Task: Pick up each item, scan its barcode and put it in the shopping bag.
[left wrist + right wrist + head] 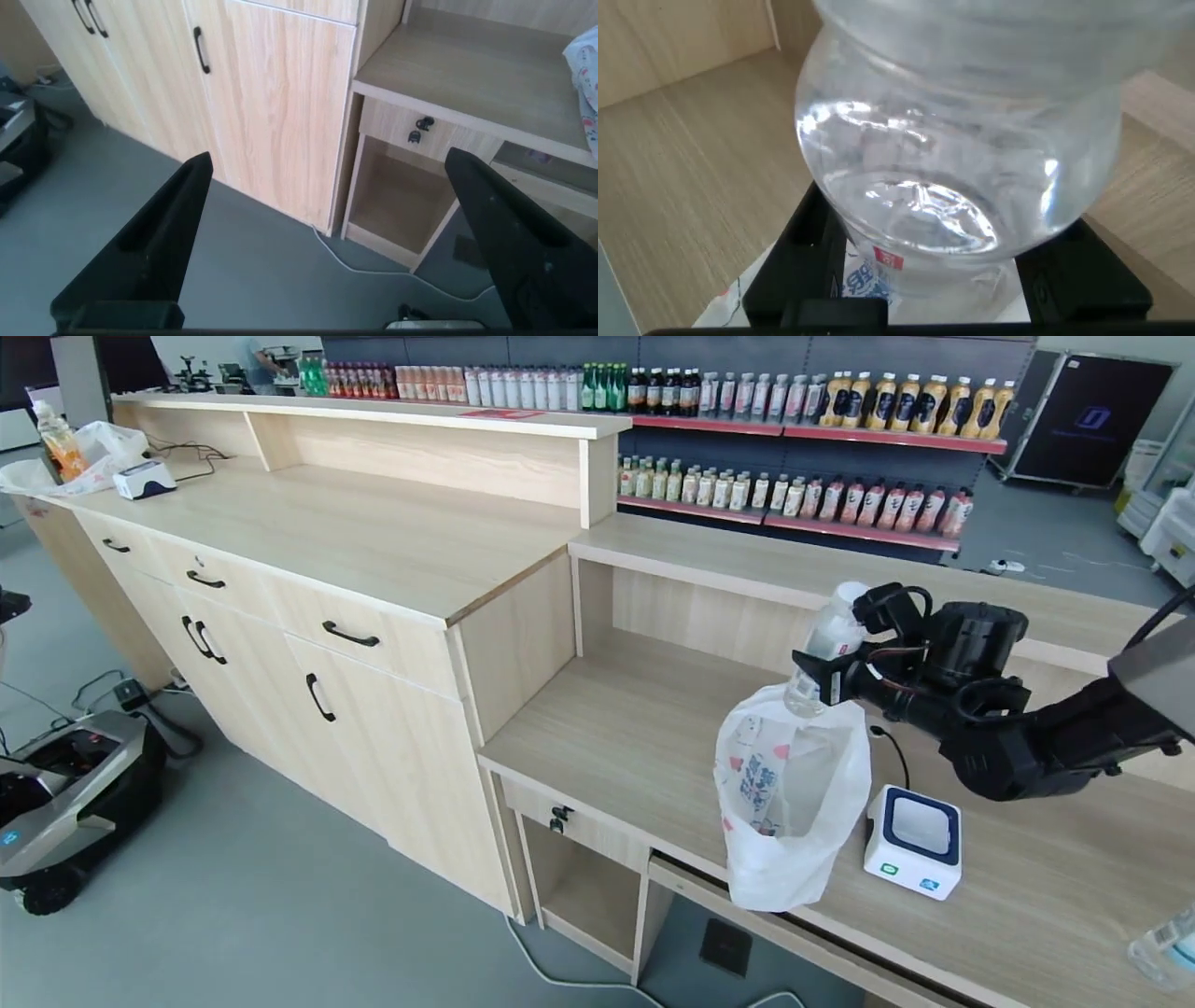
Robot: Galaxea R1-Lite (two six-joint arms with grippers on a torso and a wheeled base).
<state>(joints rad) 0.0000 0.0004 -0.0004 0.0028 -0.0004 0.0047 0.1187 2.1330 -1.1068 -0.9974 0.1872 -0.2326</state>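
A clear plastic water bottle (pixel 825 646) with a white cap hangs tilted over the open mouth of the white shopping bag (pixel 789 803) on the low counter. My right gripper (pixel 845 653) is shut on the bottle, which looms close and glassy in the right wrist view (pixel 952 159), with the bag (pixel 868 280) just beneath its base. A white and blue barcode scanner (pixel 913 841) sits on the counter right beside the bag. My left gripper (pixel 327 224) hangs open over the grey floor in front of the cabinets, with nothing between its fingers (pixel 140 252).
Another clear bottle (pixel 1165 949) lies at the counter's near right edge. A taller wooden counter (pixel 373 537) with drawers stands to the left, bearing a second scanner and bag. Shelves of drinks (pixel 794 401) line the back. A cable trails on the floor under the desk.
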